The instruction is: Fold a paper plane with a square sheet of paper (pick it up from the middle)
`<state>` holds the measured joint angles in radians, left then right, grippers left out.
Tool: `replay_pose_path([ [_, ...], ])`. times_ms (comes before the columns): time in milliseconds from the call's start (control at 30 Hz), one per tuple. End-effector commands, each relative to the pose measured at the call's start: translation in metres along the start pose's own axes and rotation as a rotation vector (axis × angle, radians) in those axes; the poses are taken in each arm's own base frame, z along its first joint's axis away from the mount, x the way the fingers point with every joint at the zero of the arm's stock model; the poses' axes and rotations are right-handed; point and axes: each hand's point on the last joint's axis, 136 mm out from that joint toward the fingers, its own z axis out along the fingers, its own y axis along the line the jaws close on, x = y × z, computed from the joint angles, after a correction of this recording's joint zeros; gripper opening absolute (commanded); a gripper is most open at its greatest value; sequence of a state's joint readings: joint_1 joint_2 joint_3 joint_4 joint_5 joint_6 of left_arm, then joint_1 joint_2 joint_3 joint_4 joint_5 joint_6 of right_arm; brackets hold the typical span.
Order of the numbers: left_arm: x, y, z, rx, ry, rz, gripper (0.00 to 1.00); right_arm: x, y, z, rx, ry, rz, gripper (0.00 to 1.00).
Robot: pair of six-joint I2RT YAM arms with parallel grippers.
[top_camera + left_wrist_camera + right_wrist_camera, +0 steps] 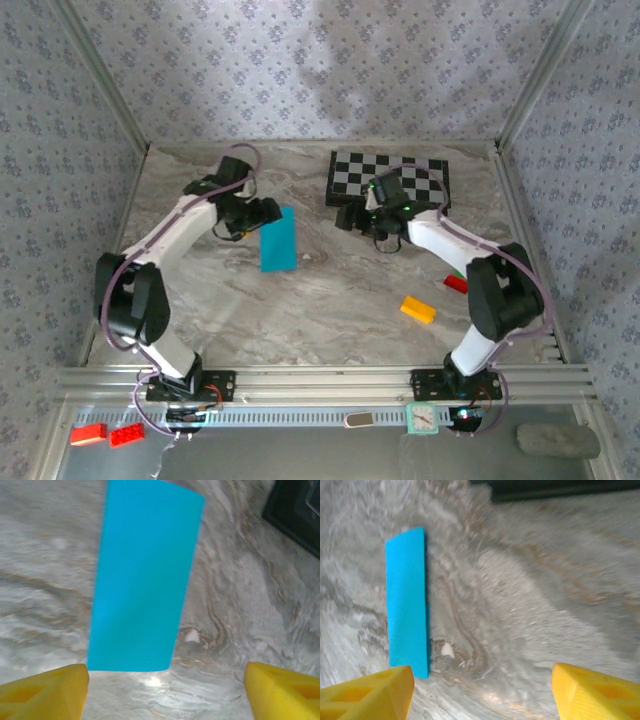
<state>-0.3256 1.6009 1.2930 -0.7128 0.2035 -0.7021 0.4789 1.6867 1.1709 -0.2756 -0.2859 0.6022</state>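
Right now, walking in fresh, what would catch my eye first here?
The bright cyan-blue sheet of paper, a narrow rectangle, lies flat on the marbled table, left of centre. Two white arms bend toward it, the left gripper and the right gripper both open and holding nothing. A black-and-white chessboard lies at the far edge.

You look down on a bench [330,300] with a grey-beige marbled top. Three walls [300,70] enclose it, papered pale grey with a small repeating floral motif. Aluminium posts [100,75] run up the rear corners, and an aluminium rail [320,380] borders the near edge. Lighting is soft and diffuse, with a faint shadow on the rear wall.
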Motion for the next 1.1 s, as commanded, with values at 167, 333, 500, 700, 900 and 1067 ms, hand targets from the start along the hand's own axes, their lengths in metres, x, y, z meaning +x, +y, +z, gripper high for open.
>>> replay_pose_path([
  [167, -0.004, 0.064, -0.012, 0.034, -0.062, -0.187, 1.0, 0.025, 0.079, 0.055, -0.104, 0.124, -0.076, 0.67],
  [333, 0.003, 0.074, -0.011, 0.074, -0.053, -0.214, 1.0, 0.031, 0.1, 0.085, -0.122, 0.179, -0.093, 0.63],
  [500, 0.012, 0.073, -0.003, 0.104, -0.022, -0.21, 0.99, 0.034, 0.102, 0.109, -0.114, 0.226, -0.094, 0.61],
  [700, 0.016, 0.073, 0.004, 0.124, 0.0, -0.224, 0.99, 0.046, 0.105, 0.124, -0.146, 0.287, -0.094, 0.56],
  [900, 0.02, 0.072, 0.012, 0.146, 0.029, -0.241, 0.99, 0.058, 0.103, 0.135, -0.145, 0.329, -0.094, 0.52],
  [1067, 0.025, 0.07, 0.018, 0.165, 0.058, -0.25, 0.99, 0.068, 0.085, 0.145, -0.073, 0.364, -0.077, 0.51],
])
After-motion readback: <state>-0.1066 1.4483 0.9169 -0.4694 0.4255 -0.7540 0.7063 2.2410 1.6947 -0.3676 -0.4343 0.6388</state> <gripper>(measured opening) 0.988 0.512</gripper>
